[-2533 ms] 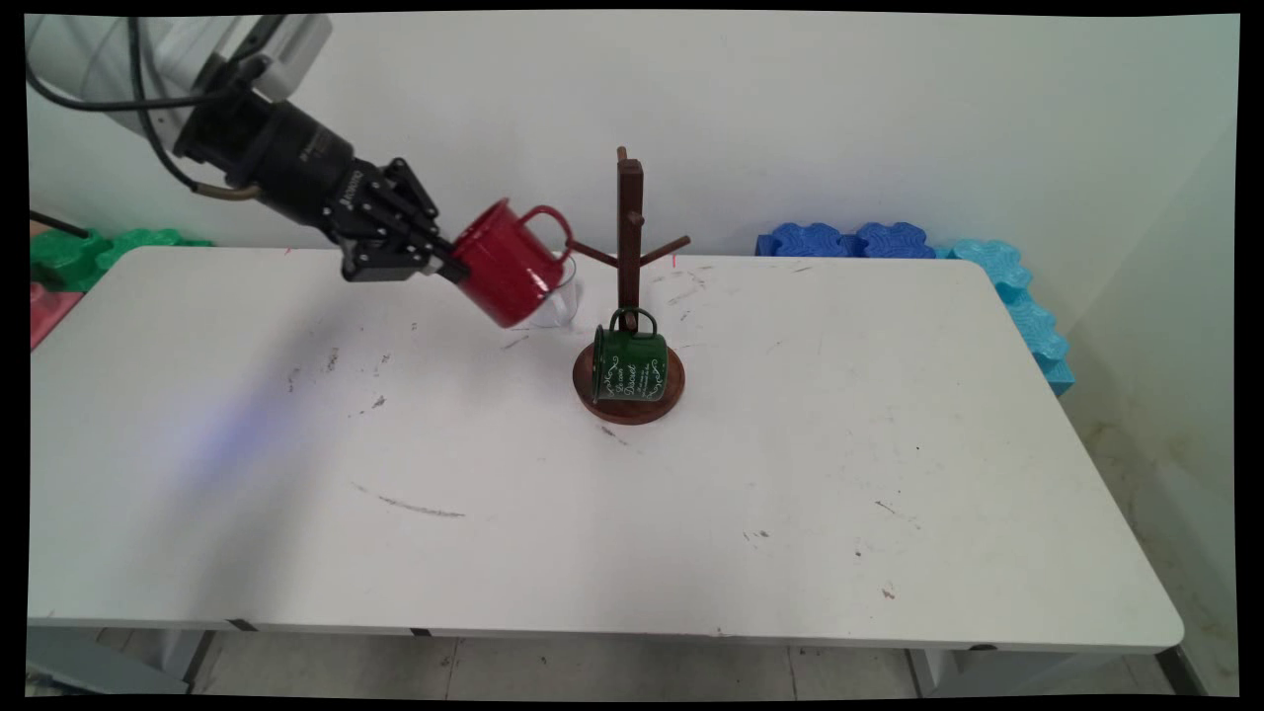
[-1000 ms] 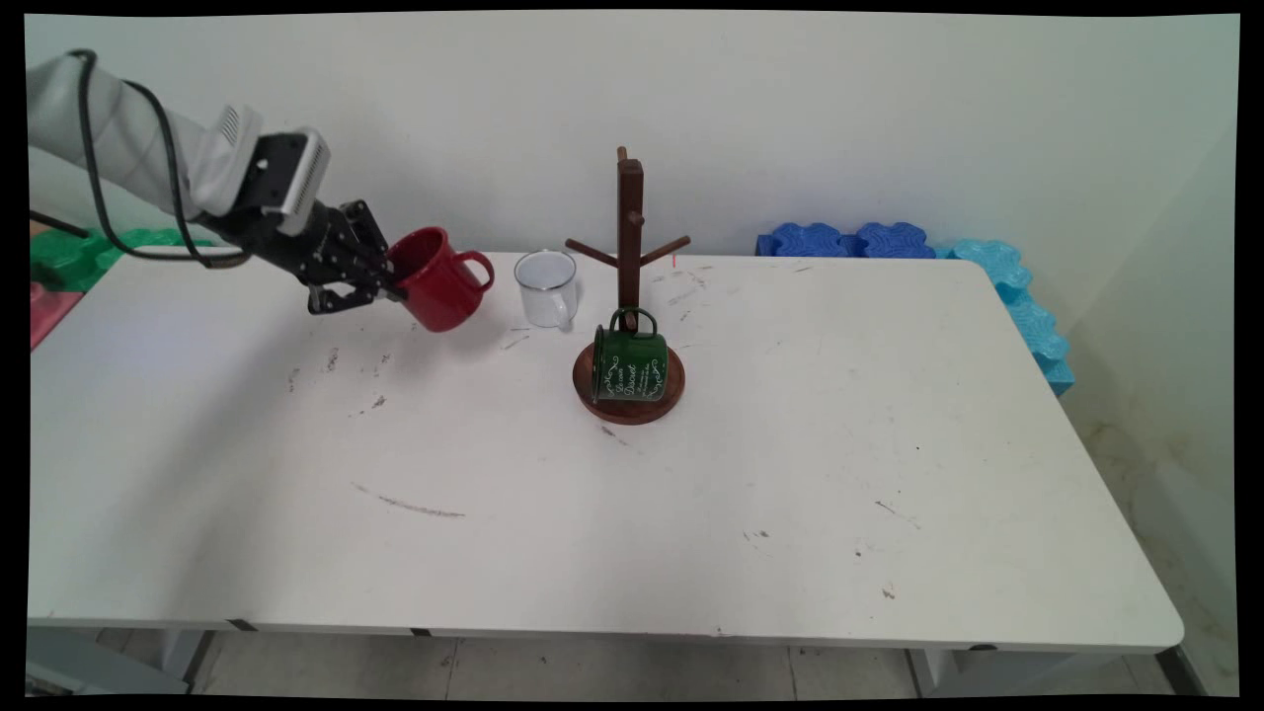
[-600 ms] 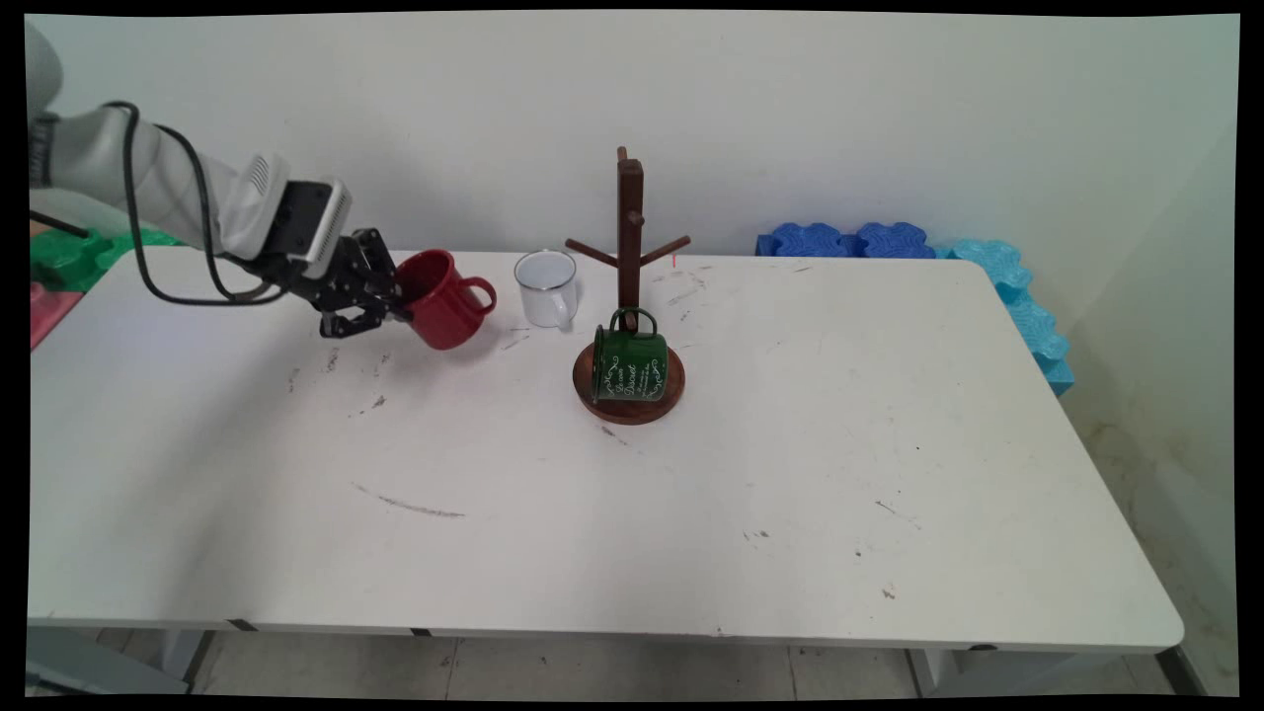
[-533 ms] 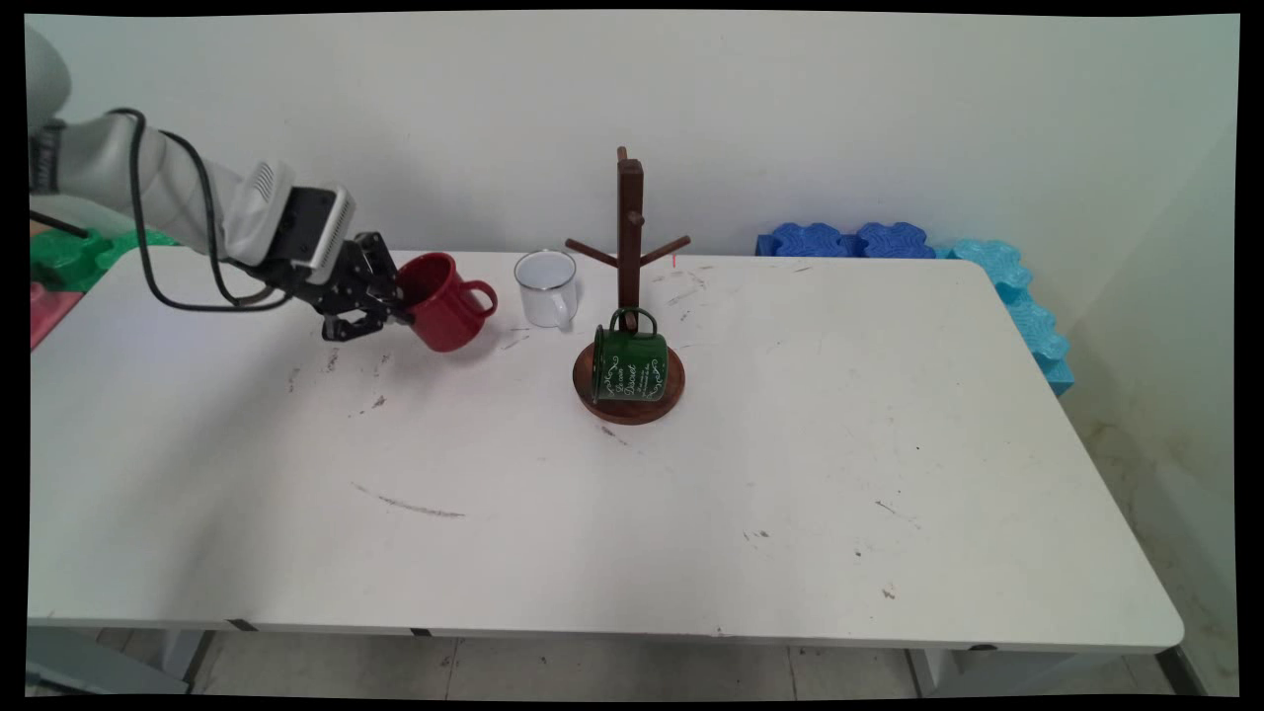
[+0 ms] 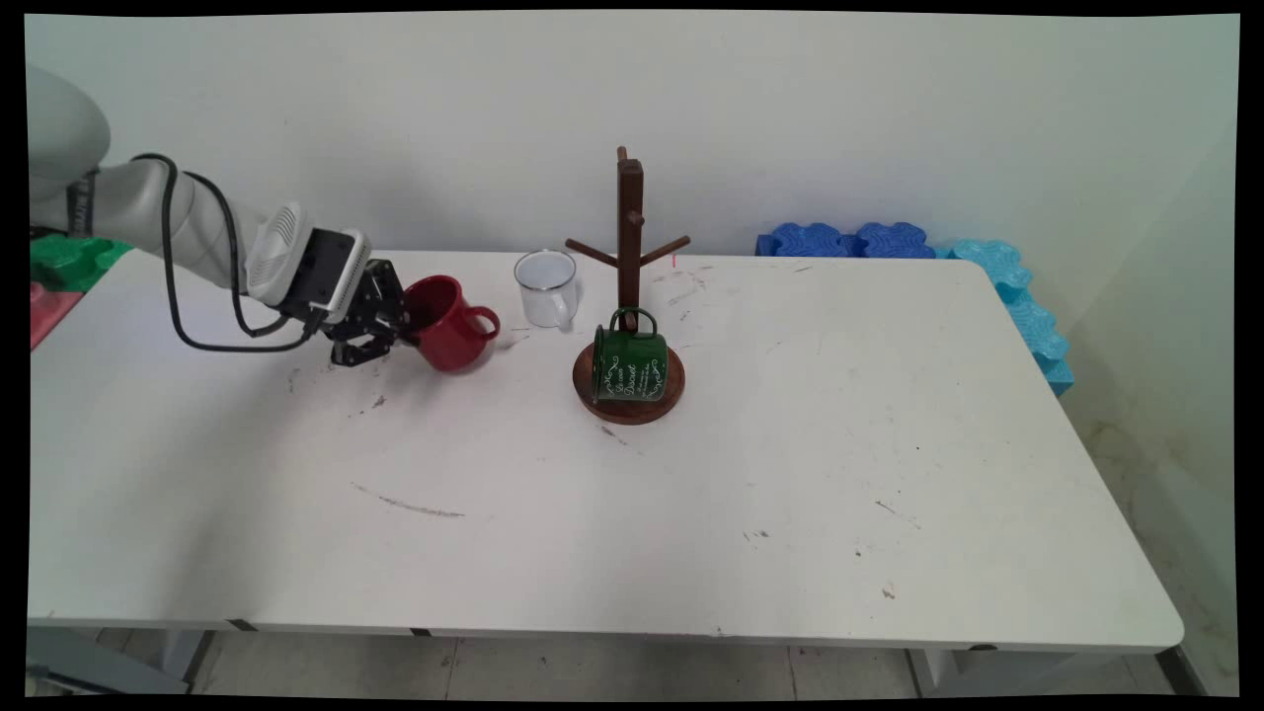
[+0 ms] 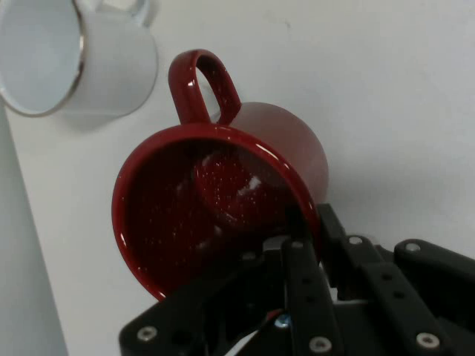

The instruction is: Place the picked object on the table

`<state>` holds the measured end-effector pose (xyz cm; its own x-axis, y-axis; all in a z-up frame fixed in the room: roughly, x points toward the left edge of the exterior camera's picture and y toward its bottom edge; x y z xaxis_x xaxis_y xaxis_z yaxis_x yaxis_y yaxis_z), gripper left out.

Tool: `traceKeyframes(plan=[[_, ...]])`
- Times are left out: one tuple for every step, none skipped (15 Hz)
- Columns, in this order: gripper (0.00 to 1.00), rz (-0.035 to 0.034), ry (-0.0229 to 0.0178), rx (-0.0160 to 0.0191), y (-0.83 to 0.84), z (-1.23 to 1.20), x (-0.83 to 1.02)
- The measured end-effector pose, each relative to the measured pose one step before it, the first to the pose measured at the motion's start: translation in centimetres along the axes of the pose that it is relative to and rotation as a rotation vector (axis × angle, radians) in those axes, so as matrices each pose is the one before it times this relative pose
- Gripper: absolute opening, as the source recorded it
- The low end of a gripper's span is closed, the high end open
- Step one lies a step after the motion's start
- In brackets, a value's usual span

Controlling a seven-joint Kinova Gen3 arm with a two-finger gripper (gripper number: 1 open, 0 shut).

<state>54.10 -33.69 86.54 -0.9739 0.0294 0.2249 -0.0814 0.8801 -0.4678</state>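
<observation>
Nearest to us on the white surface (image 5: 612, 533) we see only scuffs and a long grey streak. Further in, at the left, the pincer (image 5: 400, 328) is closed on the rim of a red mug (image 5: 449, 324), one finger inside the cup and the other against its outer wall, as the hand view makes plain (image 6: 297, 222). The red mug (image 6: 223, 200) is tilted, mouth turned back toward the pincer and handle pointing away to the right; in the main view its lower side sits right at the surface, though we cannot tell whether it touches. To its right stands a round wooden base carrying a mug tree (image 5: 629, 286), and a green mug (image 5: 629, 365) with white lettering hangs by its handle from a low peg, its body over the base (the two upper pegs are bare). Just behind, between the red mug and the tree's post, a white mug (image 5: 546, 287) stands upright on the surface; in the hand view it appears at the upper left corner (image 6: 74, 63), near the red mug's handle but apart from it. Farthest back, against the wall, lie blue foam blocks (image 5: 859, 240) at the right and green ones (image 5: 64, 257) at the left edge.
</observation>
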Motion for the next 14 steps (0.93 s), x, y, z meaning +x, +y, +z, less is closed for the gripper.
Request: traceKeyframes(plan=[[0.00, 0.00490, -0.00263, -0.00051, 0.217, 0.199, -0.009], [0.00, 0.00570, -0.00295, -0.00027, 0.235, 0.213, -0.009], [0.00, 0.00510, -0.00259, -0.00037, 0.219, 0.202, -0.010], [0.00, 0.00385, -0.00208, 0.00009, 0.164, 0.146, -0.011], [0.00, 0.00430, -0.00232, -0.00015, 0.179, 0.162, -0.009], [0.00, 0.00334, -0.00205, -0.00089, 0.187, 0.158, -0.024], [1.00, 0.00260, -0.00147, 0.00030, 0.126, 0.104, -0.007], [1.00, 0.00345, -0.00069, -0.00045, 0.115, 0.144, 0.010], [1.00, 0.00176, -0.00124, 0.00069, 0.170, 0.073, -0.015], [1.00, 0.00263, 0.00024, 0.00008, 0.102, 0.082, 0.013], [1.00, 0.00404, 0.00103, 0.00025, 0.064, 0.099, 0.021], [1.00, 0.00270, 0.00119, 0.00051, 0.112, 0.053, 0.019], [1.00, 0.00271, 0.00127, 0.00096, 0.060, 0.024, 0.029], [1.00, 0.00192, 0.00153, 0.00075, 0.043, -0.002, 0.030]])
